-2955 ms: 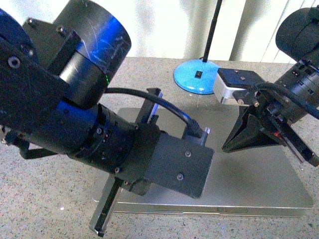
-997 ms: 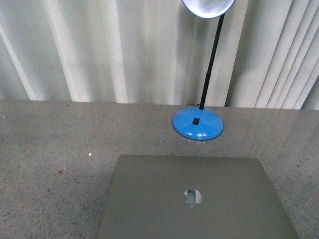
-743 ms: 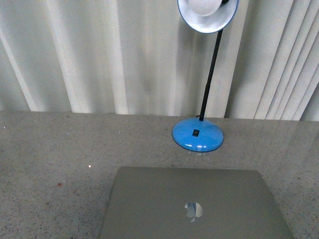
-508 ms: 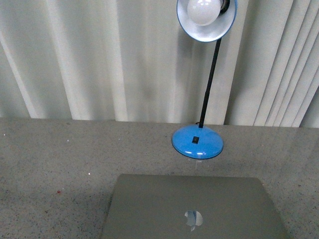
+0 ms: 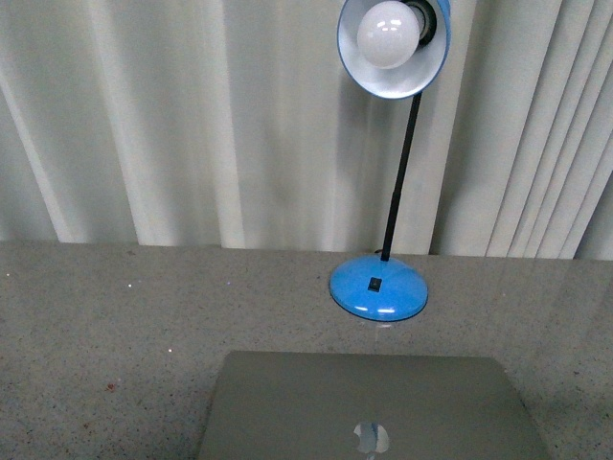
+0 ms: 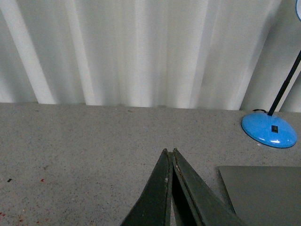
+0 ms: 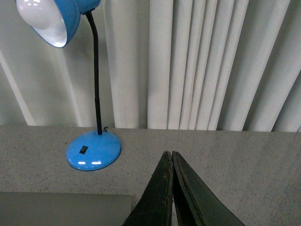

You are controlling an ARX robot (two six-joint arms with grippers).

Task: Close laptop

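With its lid down flat, the laptop [image 5: 369,407] sits shut; left hand [image 6: 170,155] and right hand [image 7: 169,156] both pinched closed, empty.

Laptop [image 5: 369,407]: near part of lid cut off at frame bottom in front view; only a corner shows in each wrist view. Lamp [image 5: 392,144]: shade top clipped. Neither arm appears in front view.

laptop [image 5: 369,407] | silver-grey, apple logo on lid | closed, flat | on speckled tabletop
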